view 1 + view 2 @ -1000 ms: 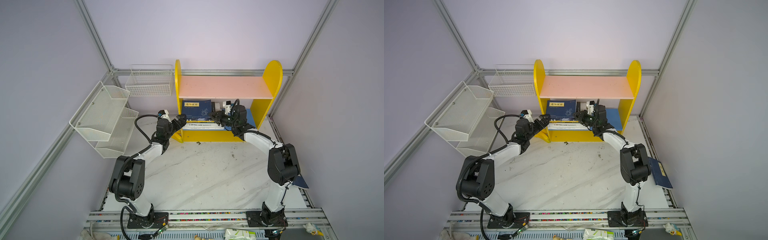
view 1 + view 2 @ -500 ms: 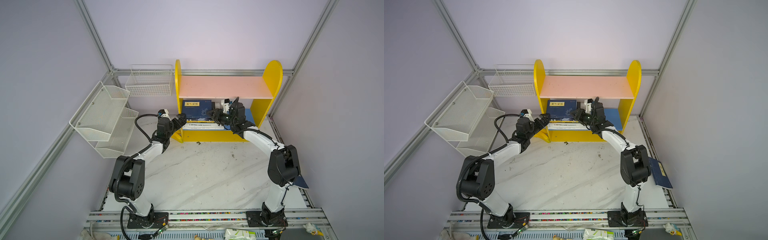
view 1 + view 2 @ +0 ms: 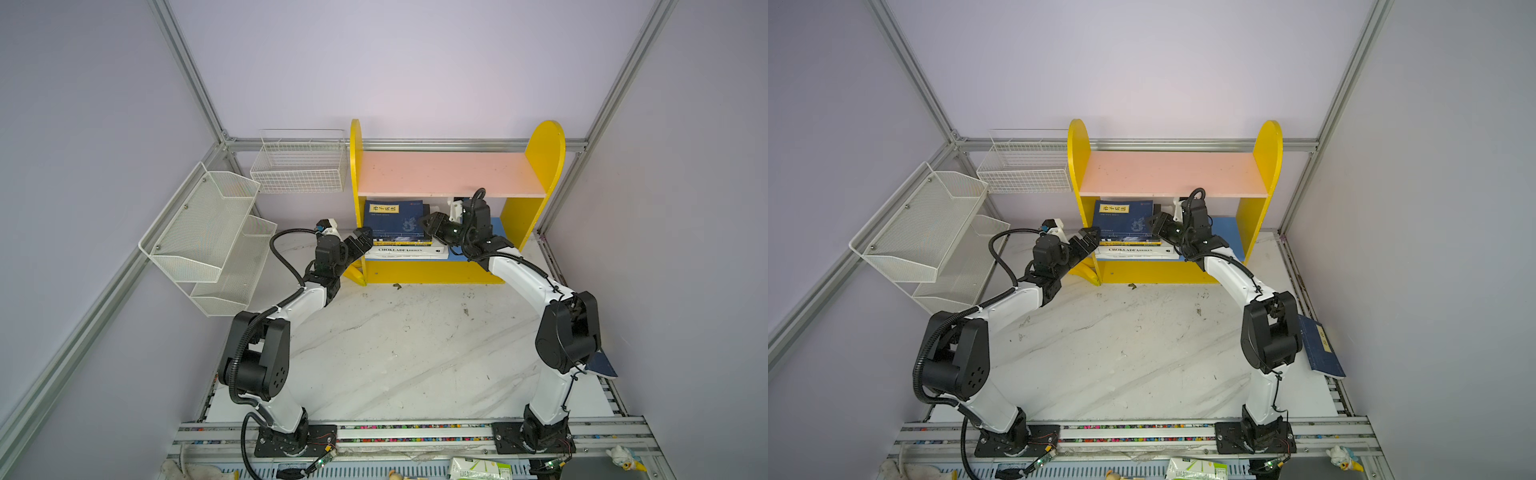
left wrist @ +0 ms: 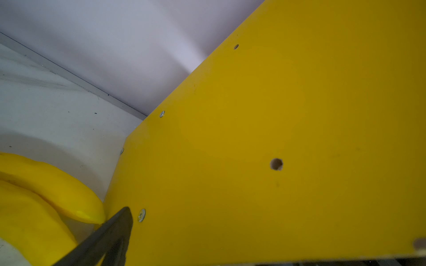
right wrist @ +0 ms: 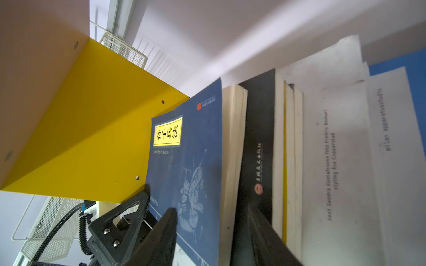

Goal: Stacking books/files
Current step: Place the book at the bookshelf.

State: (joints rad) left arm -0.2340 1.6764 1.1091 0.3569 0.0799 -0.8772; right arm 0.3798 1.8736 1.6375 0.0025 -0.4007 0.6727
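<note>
Book [image 3: 602,365] half behind right arm [image 3: 567,332]

Navy book [image 5: 184,149] with yellow label, black book [image 5: 258,138] and white book [image 5: 334,138] stacked against it — right gripper [image 5: 216,232] spread astride the navy page edge, yellow shelf panel [image 5: 92,126] beside.

Yellow shelf unit [image 3: 432,272] sat at the back of the marble counter [image 3: 395,345], pink board [image 3: 444,174] on top. Bananas [image 4: 46,184] lay just beside its side panel. White wire basket [image 3: 299,166] and tiered mesh rack [image 3: 208,232] hung on the walls.
</note>
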